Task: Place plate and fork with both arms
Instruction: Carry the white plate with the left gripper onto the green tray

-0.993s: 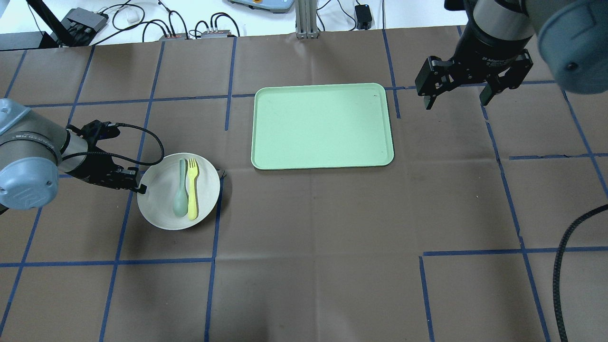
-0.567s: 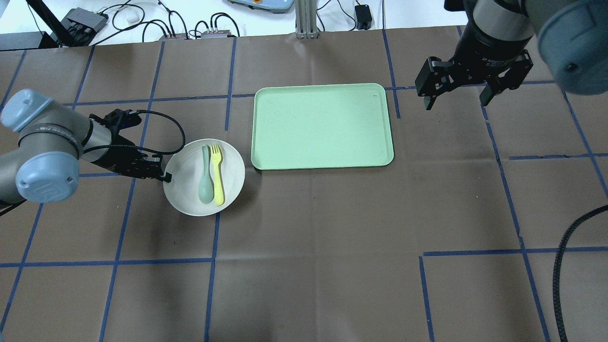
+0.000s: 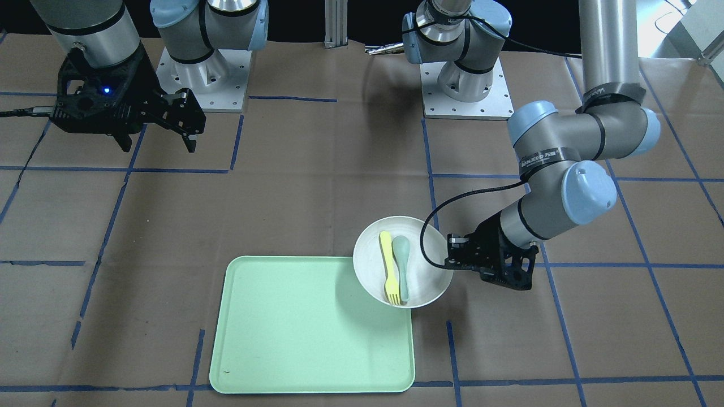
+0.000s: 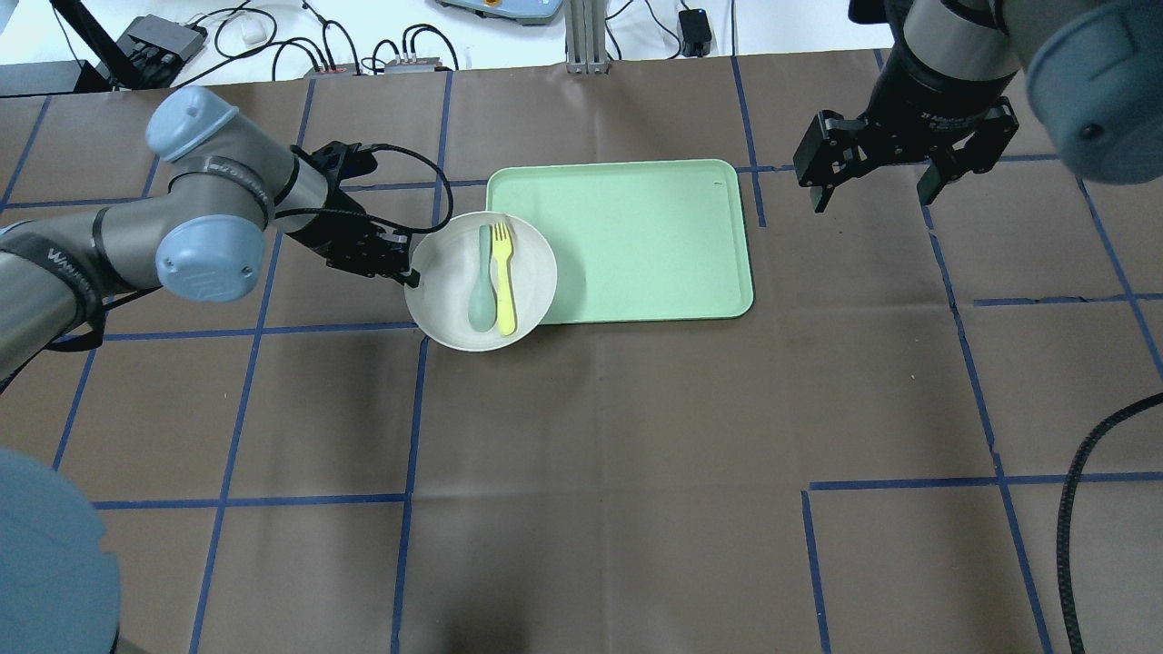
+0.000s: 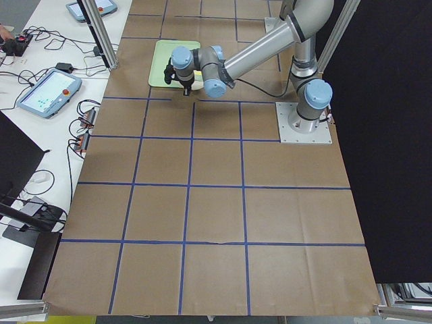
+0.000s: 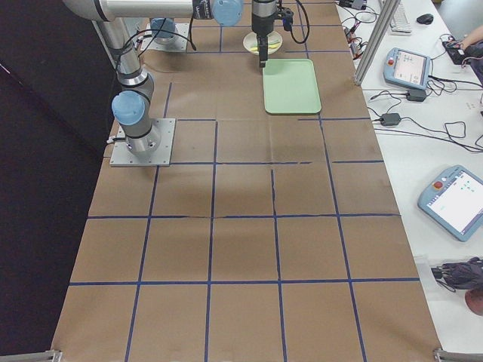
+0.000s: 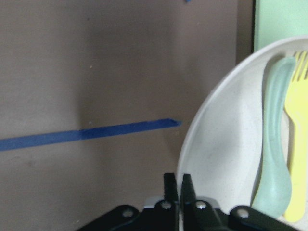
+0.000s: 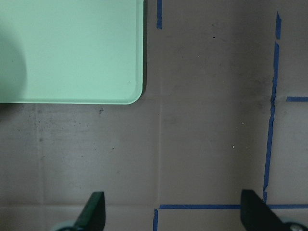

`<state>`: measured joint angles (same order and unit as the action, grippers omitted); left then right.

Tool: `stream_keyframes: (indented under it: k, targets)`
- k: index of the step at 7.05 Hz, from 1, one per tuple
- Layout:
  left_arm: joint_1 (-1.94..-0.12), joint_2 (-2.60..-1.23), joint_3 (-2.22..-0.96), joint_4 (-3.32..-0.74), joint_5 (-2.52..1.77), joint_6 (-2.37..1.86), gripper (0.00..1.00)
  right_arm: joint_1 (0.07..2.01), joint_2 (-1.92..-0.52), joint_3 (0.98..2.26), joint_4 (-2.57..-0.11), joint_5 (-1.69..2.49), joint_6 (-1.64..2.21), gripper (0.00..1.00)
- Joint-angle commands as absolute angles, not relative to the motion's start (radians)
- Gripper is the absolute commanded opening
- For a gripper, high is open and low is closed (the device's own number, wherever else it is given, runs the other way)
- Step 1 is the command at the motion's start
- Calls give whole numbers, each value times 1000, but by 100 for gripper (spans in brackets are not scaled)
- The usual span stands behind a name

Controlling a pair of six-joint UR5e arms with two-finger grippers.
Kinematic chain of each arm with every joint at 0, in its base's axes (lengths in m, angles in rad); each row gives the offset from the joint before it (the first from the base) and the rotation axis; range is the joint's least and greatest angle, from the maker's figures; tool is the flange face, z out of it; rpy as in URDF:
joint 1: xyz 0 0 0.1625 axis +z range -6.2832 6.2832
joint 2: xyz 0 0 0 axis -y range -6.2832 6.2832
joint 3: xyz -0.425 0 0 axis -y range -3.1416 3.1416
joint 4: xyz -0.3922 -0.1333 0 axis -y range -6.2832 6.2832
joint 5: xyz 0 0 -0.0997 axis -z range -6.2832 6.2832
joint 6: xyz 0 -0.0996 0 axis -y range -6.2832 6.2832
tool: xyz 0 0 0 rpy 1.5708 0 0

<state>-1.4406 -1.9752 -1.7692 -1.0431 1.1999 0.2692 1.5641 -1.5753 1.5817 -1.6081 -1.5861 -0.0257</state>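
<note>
My left gripper [image 4: 411, 272] is shut on the left rim of the off-white plate [image 4: 445, 309] and holds it above the table, overlapping the near left corner of the green tray [image 4: 636, 245]. The pale-yellow fork [image 4: 503, 278] lies on the plate beside a grey-green spoon [image 4: 479, 292]. In the front view the plate [image 3: 370, 282], fork [image 3: 388, 275] and left gripper [image 3: 452, 262] show too. The left wrist view shows the shut fingers [image 7: 176, 192] pinching the plate rim [image 7: 211, 144]. My right gripper [image 4: 877, 186] is open and empty, hovering beyond the tray's right side; it also shows in the front view [image 3: 158, 141].
The brown paper table cover [image 4: 600, 454] carries blue tape lines. Cables and boxes lie along the far edge [image 4: 273, 41]. A black cable [image 4: 1081, 490] runs at the right. The right wrist view shows the tray's corner [image 8: 72, 48] and bare paper under the open fingers.
My left arm has carried the plate with fork and spoon right and away from me, from the table's left part to the tray's near left corner. The right gripper has stayed in place.
</note>
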Motion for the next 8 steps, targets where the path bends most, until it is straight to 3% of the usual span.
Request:
stream_keyframes:
  k: [1,3,6,7,8]
  targets:
    - [-1570,-2126,-1582,-1043,1198,128,0,1565,-1575,1580,-1609,-1586,-25,100]
    - [-1614,-2233,-1440,-1060,1175,95,0,1566,-1575,1578,-1609,-1586,-25,100]
    - [-1632,-2295,-1401,-1049,1170,65,1,1566,-1575,1578,-1609,-1586,-25,100]
    - [-1641,-2304,-1388,-1048,1173,64,3,1566,-1575,1577,-1609,-1586,-25,100]
    - [-1647,-2306,-1379,-1049,1175,57,13,1566,-1575,1577,-1609,-1586,-25,100]
